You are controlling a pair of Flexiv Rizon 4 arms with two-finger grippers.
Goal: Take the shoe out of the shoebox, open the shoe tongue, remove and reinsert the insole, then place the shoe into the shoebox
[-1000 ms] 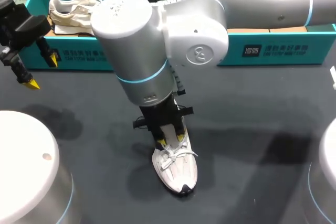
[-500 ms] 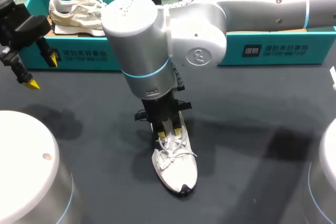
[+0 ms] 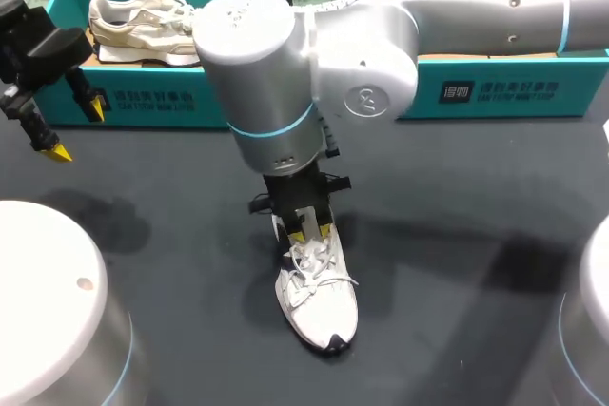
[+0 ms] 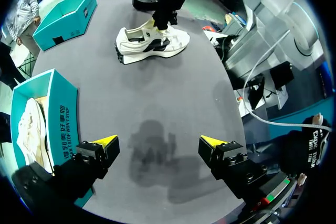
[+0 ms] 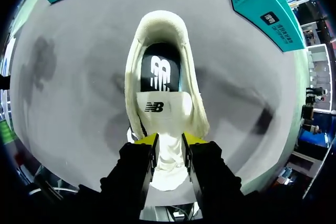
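White shoe (image 3: pixel 319 309), toe twd robot.

- White shoe (image 3: pixel 319 299): upright on its sole on the dark tabletop (image 3: pixel 457 235), toe toward the robot's side, laces in a loose bow.
- Tongue (image 5: pixel 160 109): lifted, pinched between the right end effector's (image 5: pixel 169 140) fingers, collar gaping open.
- Insole (image 5: pixel 160 71): black with a white logo, lying flat inside the shoe.
- Shoebox (image 3: pixel 143 100): teal, open, at the far left, well apart from the white shoe. A beige shoe (image 3: pixel 138 16) lies inside.
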